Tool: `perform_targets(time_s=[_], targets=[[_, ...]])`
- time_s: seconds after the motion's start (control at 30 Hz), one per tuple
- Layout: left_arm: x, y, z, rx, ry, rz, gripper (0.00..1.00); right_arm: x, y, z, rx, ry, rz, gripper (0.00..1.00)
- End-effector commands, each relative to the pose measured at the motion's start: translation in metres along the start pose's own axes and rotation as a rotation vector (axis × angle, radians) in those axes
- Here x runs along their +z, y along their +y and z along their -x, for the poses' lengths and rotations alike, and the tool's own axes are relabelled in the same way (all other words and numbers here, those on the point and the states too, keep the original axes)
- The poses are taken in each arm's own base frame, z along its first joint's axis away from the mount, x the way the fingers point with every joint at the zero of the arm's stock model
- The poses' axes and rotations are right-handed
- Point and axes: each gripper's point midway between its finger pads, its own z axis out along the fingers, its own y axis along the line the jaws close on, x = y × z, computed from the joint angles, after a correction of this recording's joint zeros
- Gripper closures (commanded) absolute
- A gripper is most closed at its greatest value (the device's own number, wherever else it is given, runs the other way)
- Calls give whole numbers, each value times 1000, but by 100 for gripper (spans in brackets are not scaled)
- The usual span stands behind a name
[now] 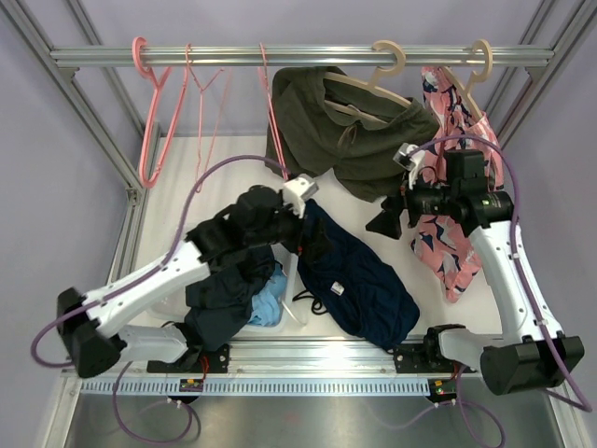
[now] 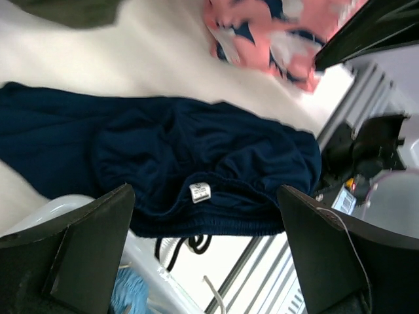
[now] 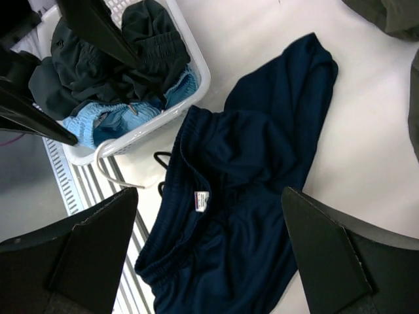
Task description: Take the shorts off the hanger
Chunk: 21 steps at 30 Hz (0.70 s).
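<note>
Top external view is showing, at the far left, pink hangers (image 1: pixel 143 159) hanging bare from the rail (image 1: pixel 308 57). Below them the left arm (image 1: pixel 159 280) is reaching across the white worktop (image 1: pixel 233 177) and lying over a white basket (image 3: pixel 200 78), hiding most of it from above. The right wrist view is showing inside the basket, where dark shorts (image 3: pixel 137 46) are lying heaped on top of the sky-blue shorts (image 3: pixel 124 118).

The left fingers (image 2: pixel 85 248) are standing spread wide and released, gripping nothing and hovering over the deep navy shorts (image 1: pixel 359 280). That pair is lying flat and rumpled on the worktop just right of the basket, off any hanger. Its waistband is pointing toward the near edge, showing a small white label (image 2: pixel 200 192) and a black drawstring (image 2: pixel 190 245).

Behind it, the olive-green shorts (image 1: pixel 345 131) are hanging on a wooden hanger (image 1: pixel 373 79) from the rail, their hem drooping near the navy pair's far end. Farther right, the pink patterned pair (image 1: pixel 448 233) is hanging from a second wooden hanger (image 1: pixel 480 56). The right arm (image 1: pixel 508 271) is crossing in front of that pair and covering its middle. The right fingers (image 3: pixel 334 255) are also spread wide, released and holding nothing, looking down on the deep navy shorts and the basket.
</note>
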Motion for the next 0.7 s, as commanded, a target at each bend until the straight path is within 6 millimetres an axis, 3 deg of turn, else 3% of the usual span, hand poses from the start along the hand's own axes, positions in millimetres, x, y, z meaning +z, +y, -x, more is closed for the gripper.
perform_targets(time_s=[0.0, 0.1, 0.3, 0.4, 0.6, 0.67], targets=[[26, -24, 4, 104, 44, -124, 4, -24, 26, 4, -54, -71, 67, 0], [55, -20, -7, 125, 142, -103, 5, -37, 20, -6, -40, -90, 19, 1], [109, 9, -51, 131, 314, 1, 6, -51, 19, -14, -43, -114, -36, 1], [125, 9, -62, 113, 345, 11, 7, -57, 20, -15, -43, -128, -52, 0], [163, 20, -112, 79, 460, 100, 7, -61, 23, -17, -34, -146, -64, 1], [172, 33, -129, 77, 497, 177, 8, -62, 24, -17, -28, -154, -64, 1]])
